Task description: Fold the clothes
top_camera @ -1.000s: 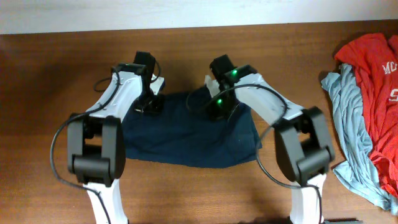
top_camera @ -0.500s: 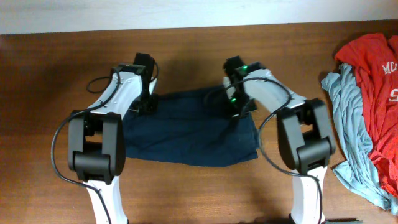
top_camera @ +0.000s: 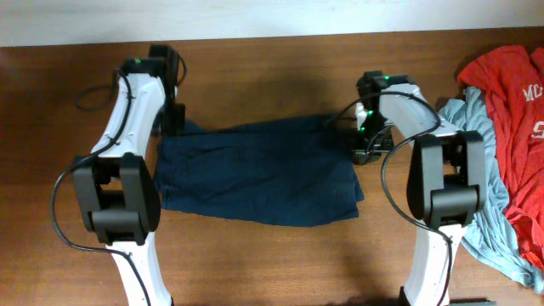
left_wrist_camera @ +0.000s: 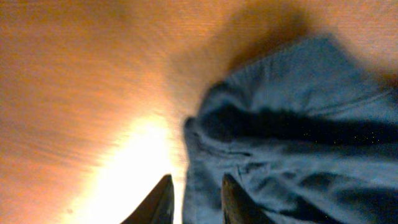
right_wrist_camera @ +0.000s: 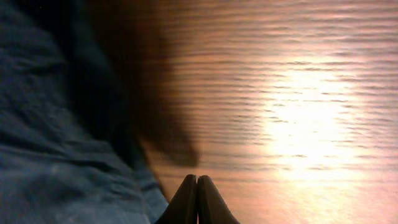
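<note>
- The left gripper [left_wrist_camera: 194, 202] is seen at the far-left corner of the navy garment [top_camera: 255, 174], fingers slightly apart, the cloth edge beside them, nothing clamped.
- The garment lies rumpled on the middle of the table [top_camera: 255, 259]; both far corners should be pinched squarely before folding.
- The right gripper [right_wrist_camera: 197, 200] is held just beside the far-right corner, fingers together on nothing; opening is judged needed first.

Matt, creased dark navy blue cloth garment [top_camera: 255, 174] on a brown wooden table [top_camera: 280, 76], fine-grained, smooth, faintly glossy; soft red cloth tee [top_camera: 501, 102]; rumpled light grey-blue cloth garment [top_camera: 466, 109].
</note>
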`<state>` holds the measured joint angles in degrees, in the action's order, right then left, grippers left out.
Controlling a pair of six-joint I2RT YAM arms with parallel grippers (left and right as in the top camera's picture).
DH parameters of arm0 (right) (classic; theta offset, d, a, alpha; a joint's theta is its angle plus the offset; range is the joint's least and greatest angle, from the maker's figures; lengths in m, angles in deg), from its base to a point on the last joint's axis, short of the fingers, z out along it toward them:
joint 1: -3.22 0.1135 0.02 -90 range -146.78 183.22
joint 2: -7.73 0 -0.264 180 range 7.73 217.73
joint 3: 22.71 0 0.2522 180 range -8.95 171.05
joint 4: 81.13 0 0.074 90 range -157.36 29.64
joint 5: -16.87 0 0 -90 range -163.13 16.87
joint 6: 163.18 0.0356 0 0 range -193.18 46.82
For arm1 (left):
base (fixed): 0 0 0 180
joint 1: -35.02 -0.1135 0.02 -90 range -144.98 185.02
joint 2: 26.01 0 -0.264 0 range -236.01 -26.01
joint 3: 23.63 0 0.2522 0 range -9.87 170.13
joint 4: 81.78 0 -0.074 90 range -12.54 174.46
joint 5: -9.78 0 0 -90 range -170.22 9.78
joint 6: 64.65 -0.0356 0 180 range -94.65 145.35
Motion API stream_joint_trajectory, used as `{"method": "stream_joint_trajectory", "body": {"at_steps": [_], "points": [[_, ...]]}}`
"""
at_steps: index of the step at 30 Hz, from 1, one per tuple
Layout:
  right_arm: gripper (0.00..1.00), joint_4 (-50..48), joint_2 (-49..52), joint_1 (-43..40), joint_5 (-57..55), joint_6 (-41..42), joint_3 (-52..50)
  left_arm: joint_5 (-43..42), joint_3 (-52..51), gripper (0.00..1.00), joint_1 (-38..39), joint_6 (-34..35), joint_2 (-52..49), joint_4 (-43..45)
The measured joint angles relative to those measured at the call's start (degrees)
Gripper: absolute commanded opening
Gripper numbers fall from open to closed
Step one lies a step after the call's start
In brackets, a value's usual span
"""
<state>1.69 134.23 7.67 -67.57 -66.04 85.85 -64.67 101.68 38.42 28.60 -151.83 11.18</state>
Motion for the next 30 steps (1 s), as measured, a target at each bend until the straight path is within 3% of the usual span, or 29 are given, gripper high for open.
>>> {"method": "stream_joint_trajectory", "body": {"at_steps": [10, 14, 17, 23, 27, 30], "points": [[0.28, -0.1, -6.8, -1.4, 12.4, -6.9, 0.9, 0.7, 22.7, 0.34, -0.1, 3.6, 0.0, -22.1], [0.44, -1.4, -12.3, -1.4, 14.2, -8.0, 0.9, 0.5, 25.8, 0.35, -0.7, 3.8, 1.4, -23.2], [0.53, -2.6, -16.9, -1.4, 14.8, -8.5, 1.0, 0.3, 25.8, 0.42, -2.0, 3.9, 4.3, -23.2], [0.64, -3.1, -26.4, -1.4, 14.9, -8.9, 1.3, 0.1, 18.9, 0.57, -6.5, 4.1, 21.4, -23.1], [0.70, -2.6, -29.9, -1.4, 15.0, -8.8, 1.4, -0.2, 7.0, 0.62, -10.9, 4.3, 36.3, -22.8], [0.72, -2.1, -30.2, -1.4, 14.9, -8.6, 1.5, -3.0, -4.7, 0.64, -14.1, 4.5, 42.8, -17.4]]}}
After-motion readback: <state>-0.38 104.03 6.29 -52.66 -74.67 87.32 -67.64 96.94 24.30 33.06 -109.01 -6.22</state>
